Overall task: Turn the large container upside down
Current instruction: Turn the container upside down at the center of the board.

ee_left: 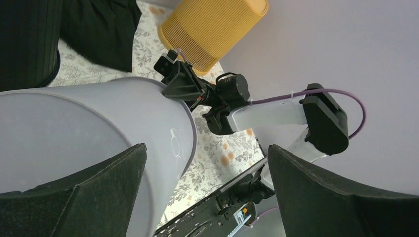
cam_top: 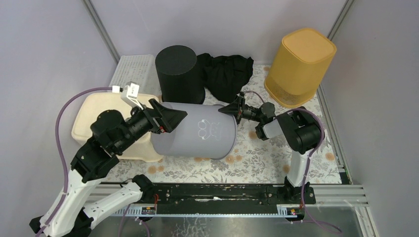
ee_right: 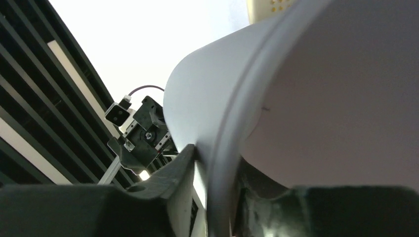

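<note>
A black rail (cam_top: 222,192) edges the flowered mat (cam_top: 276,158). Over the mat a grey bin (cam_top: 197,136) is tilted on its side, base end raised, between the arms. The left gripper (cam_top: 170,118) is spread wide at its base end, and the right gripper (cam_top: 232,109) is opening at its rim. Behind stand a black bin (cam_top: 179,71) and a yellow basket (cam_top: 299,66), with grey walls (cam_top: 44,49) around.

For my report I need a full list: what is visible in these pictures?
grey container: one, light grey, tilted on its side in the centre
black bin: one, black, standing behind the grey container
cloth: one, black, back centre, beside the black bin
yellow basket: one, yellow, back right corner
white crate: one, white, back left
cream tub: one, cream, left side
table cover: one, pale with floral print, under everything
left end effector: one, black, open, at the container's left end
right end effector: one, black, partly open on the container's right rim
</note>
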`<action>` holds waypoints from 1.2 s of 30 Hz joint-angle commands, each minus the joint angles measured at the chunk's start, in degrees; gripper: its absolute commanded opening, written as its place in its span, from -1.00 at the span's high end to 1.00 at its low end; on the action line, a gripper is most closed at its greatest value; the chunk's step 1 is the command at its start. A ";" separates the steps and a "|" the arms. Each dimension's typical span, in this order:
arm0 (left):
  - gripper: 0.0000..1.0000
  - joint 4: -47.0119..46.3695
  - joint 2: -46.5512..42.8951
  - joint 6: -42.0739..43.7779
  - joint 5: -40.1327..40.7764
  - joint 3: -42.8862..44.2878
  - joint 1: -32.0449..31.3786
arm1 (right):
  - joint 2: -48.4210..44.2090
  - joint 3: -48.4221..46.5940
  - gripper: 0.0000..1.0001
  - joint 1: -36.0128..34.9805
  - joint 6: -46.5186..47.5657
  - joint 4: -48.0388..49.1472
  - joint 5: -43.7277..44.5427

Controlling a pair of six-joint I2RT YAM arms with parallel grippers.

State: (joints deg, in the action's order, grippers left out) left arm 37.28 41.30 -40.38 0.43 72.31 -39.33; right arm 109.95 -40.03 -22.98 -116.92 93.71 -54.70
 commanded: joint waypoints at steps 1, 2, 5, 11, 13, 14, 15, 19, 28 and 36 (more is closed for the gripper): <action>-1.00 -2.40 -1.03 -0.81 -0.37 -2.95 0.22 | 3.07 0.98 0.21 -0.18 5.15 3.94 -2.81; -1.00 -2.58 -1.11 -0.98 -0.34 -3.53 0.23 | 3.34 1.04 0.11 -0.03 5.26 3.94 -2.97; -1.00 -3.47 -1.12 -1.46 -0.74 -5.23 0.24 | 4.20 1.34 -0.17 0.59 5.99 3.96 -3.54; -1.00 -6.55 -0.49 -3.04 -3.59 -8.25 0.22 | 5.83 2.87 -0.54 2.06 7.57 3.85 -4.39; -1.00 -7.51 -0.22 -3.42 -4.34 -9.14 0.22 | 5.96 3.23 -0.58 2.77 8.03 3.68 -4.88; -1.00 -7.87 -0.05 -3.54 -4.66 -9.48 0.18 | 6.04 3.47 -0.62 3.16 8.19 3.52 -5.08; -1.00 -8.24 0.13 -3.64 -4.84 -9.92 0.21 | 6.04 3.51 -0.64 3.53 8.37 3.42 -5.26; -1.00 -9.08 0.90 -3.87 -5.25 -10.70 0.22 | 6.46 4.21 -0.67 5.65 9.62 1.98 -5.99; -1.00 -11.21 2.70 -4.40 -6.63 -12.04 0.22 | -0.61 4.28 -0.75 9.19 40.04 -40.07 -3.56; -1.00 -12.35 3.05 -4.88 -7.28 -13.52 0.21 | -9.58 -2.93 -0.88 14.11 70.51 -83.22 7.94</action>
State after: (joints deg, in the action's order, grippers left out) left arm 29.47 44.56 -44.77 -5.48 59.81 -39.33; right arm 105.36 -38.81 -11.11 -64.86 33.43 -52.58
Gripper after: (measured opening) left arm 0.998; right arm 0.930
